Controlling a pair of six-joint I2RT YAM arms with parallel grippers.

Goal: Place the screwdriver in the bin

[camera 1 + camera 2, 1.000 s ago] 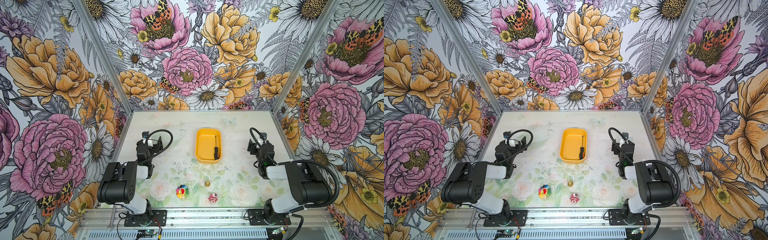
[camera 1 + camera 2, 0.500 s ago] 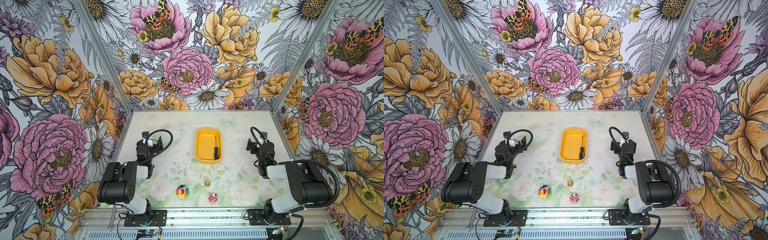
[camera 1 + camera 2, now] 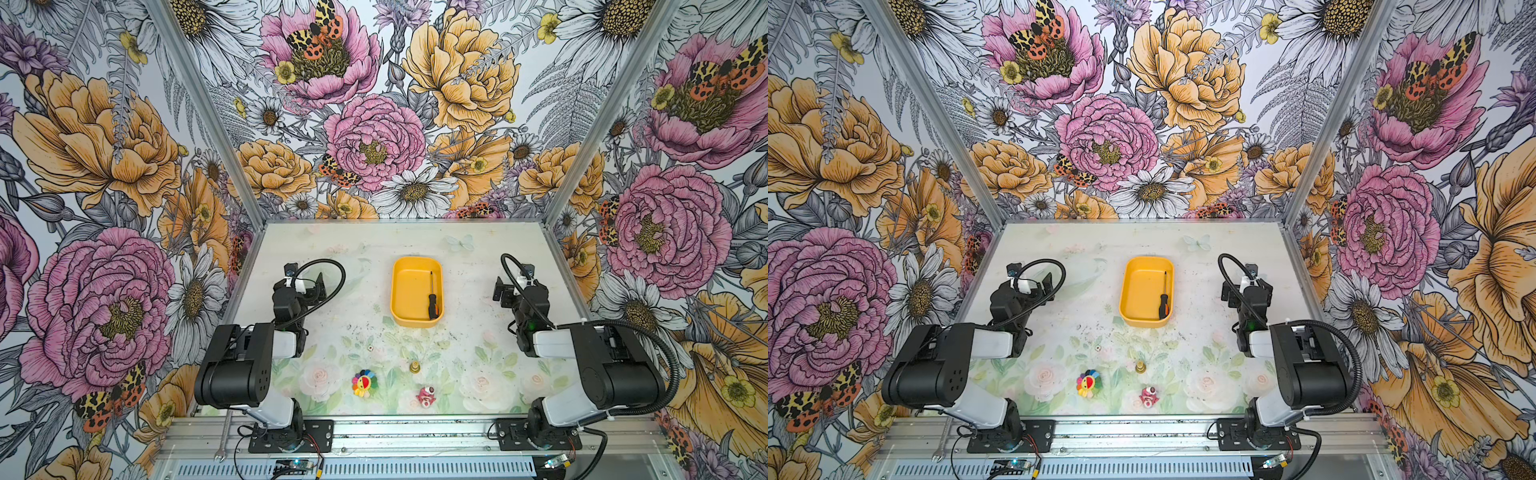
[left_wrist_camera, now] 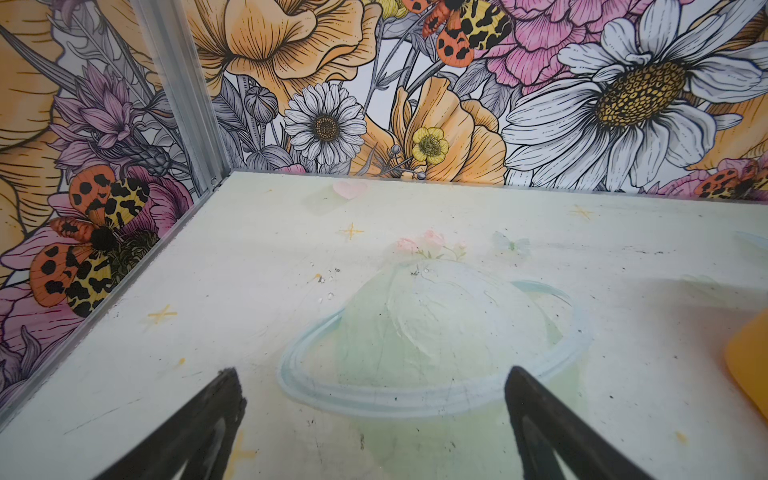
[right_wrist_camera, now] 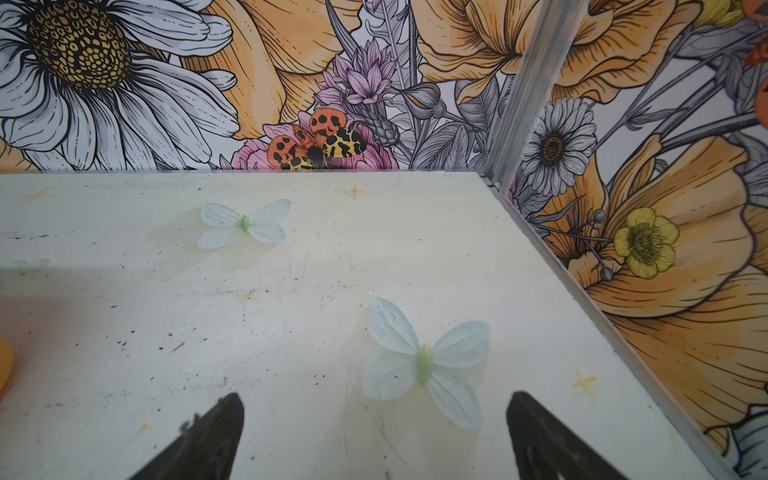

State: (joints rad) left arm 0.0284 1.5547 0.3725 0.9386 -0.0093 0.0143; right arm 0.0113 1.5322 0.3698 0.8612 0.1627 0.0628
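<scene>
The screwdriver (image 3: 432, 296) lies flat inside the bin (image 3: 409, 291), along the wall that faces the table's right edge. Its black handle points toward the near edge and its thin shaft toward the far edge; both top views show it so (image 3: 1164, 297). The bin stands about midway between the left and right edges of the table (image 3: 353, 257), a little toward the far edge.

The right gripper (image 5: 374, 401) hangs over bare table near the right edge, well apart from the bin. Its fingers are spread wide with nothing between them, and only a sliver of the bin's orange wall (image 5: 4, 365) shows at the side of its wrist view. The left gripper (image 4: 374, 374) is likewise spread and holds nothing. It is near the left edge, and one bin corner (image 4: 748, 365) is just in its wrist view. Neither gripper touches the screwdriver.
</scene>
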